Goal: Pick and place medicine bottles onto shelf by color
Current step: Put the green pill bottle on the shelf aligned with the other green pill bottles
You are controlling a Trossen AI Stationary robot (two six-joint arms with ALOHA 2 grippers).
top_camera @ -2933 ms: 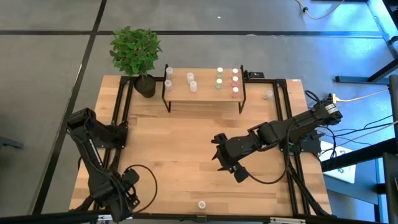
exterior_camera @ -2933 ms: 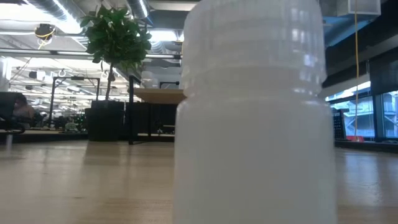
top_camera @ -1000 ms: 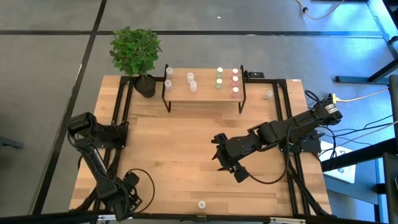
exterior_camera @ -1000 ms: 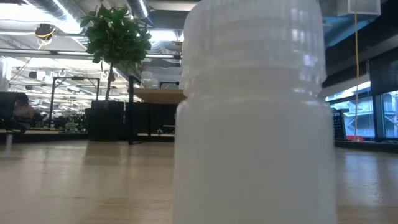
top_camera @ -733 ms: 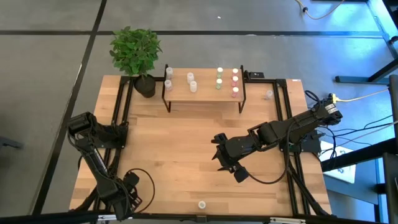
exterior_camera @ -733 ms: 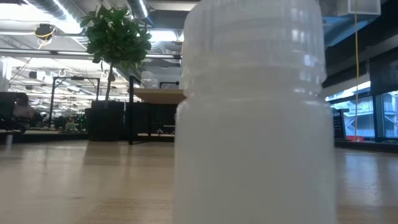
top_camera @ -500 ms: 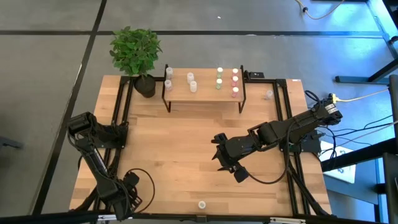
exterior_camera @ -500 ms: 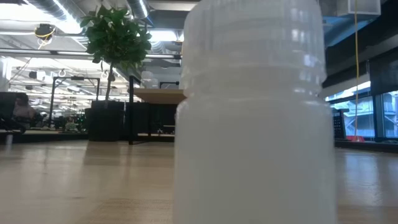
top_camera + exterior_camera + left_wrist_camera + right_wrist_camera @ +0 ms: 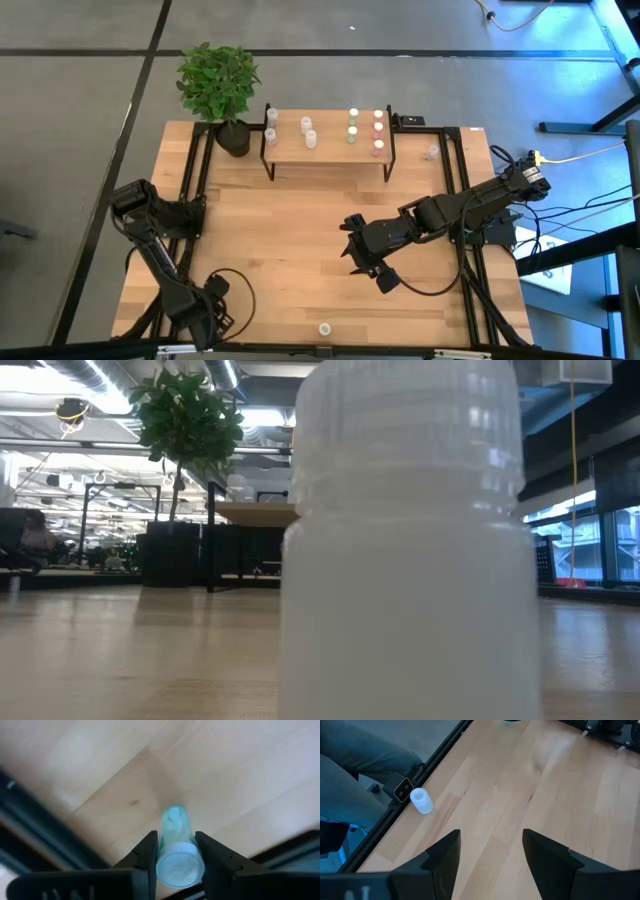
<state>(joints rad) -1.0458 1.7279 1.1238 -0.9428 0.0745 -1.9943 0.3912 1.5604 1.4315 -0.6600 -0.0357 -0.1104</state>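
On low light-wood shelf [image 9: 328,143]: roughly eight small capped bottles sorted. Your left claw [image 9: 176,851] clamps white-capped clear bottle [image 9: 175,845] near desk's [image 9: 290,240] front-left corner; right claw [image 9: 490,852] open mid-desk. White bottle [image 9: 324,328] at front edge middle.

Even light; nearest bottle [image 9: 405,540] looms blurred.

Bottles [image 9: 307,124]: about twelve; shelf [image 9: 330,142]: one

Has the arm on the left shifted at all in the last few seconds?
Yes. Seen from above, the left gripper has slid a little along the table's near edge toward the lone bottle standing there, and its fingers now flank a white-capped bottle.
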